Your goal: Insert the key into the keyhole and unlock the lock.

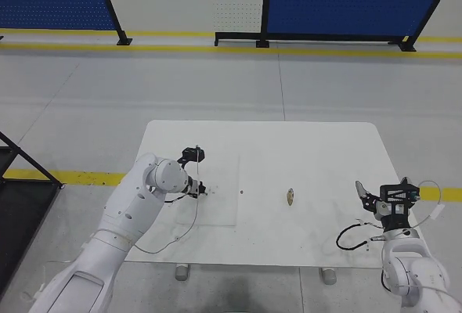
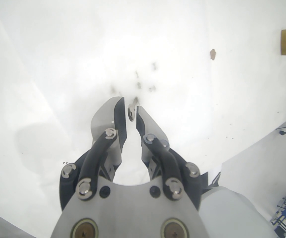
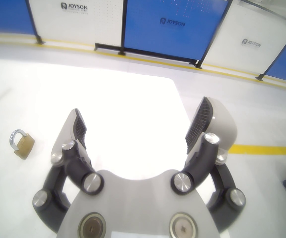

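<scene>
Your lock (image 1: 290, 196) lies flat on the white counter (image 1: 309, 149), a brass body with a silver shackle, and it sits between your two arms. To the lock's left, well apart from it, your left pincer (image 2: 130, 104) is low over the counter and closing on the key (image 2: 131, 113). The small silver key stands on edge between the black pads (image 2: 120, 125), its holed head toward the wrist and its blade pointing away past the fingertips. From that wrist the lock shows as a brass block. A tiny brown speck (image 2: 212, 54) lies on the counter between the key and the lock. A scatter of dark smudges (image 2: 139, 82) marks the counter just beyond the key's tip. To the lock's right, also well apart from it, your right pincer (image 3: 140, 110) is released, its two fingers spread wide, and it hangs near that side's edge of the counter. You cannot tell from these views whether the shackle is latched. Beyond the lock, past the far edge of the counter, a yellow line (image 1: 215, 52) runs along the floor in front of blue and white fence panels (image 3: 167, 20).
</scene>
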Action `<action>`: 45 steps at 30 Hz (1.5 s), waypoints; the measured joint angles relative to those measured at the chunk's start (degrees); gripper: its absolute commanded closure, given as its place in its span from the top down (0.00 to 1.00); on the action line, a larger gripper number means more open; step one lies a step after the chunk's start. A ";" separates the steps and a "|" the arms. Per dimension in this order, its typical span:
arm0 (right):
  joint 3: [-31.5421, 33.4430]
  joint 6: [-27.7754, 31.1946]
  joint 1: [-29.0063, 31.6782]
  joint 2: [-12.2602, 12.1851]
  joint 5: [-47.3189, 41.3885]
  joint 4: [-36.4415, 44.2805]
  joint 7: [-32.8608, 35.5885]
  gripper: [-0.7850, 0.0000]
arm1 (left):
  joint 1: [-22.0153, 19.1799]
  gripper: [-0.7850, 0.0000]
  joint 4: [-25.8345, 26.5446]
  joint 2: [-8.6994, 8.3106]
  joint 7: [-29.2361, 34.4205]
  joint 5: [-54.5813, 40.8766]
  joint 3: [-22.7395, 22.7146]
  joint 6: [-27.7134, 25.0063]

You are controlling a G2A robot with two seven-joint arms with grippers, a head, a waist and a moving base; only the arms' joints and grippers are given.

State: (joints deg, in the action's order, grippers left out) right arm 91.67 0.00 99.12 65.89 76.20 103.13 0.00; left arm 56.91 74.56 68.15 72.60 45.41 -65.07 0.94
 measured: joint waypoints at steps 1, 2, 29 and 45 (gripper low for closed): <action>0.00 0.00 0.00 0.00 0.00 0.00 0.00 1.00 | -0.02 0.11 -0.03 -0.02 0.04 -0.01 0.03 0.04; 0.00 0.00 0.00 0.00 0.00 0.00 0.00 1.00 | -0.04 0.11 -0.05 -0.04 0.06 -0.01 0.11 0.10; 0.00 0.00 0.00 0.00 0.00 0.00 0.00 1.00 | -0.43 0.00 1.94 -0.43 0.63 -1.73 1.03 1.31; 0.00 0.00 0.00 0.00 0.00 0.00 0.00 1.00 | 8.05 0.00 15.56 -2.62 3.00 -14.21 -9.48 1.11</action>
State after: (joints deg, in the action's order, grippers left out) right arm 91.67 0.00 99.12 65.89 76.20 103.13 0.00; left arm 64.96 90.13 65.54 75.60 31.20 -74.55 2.05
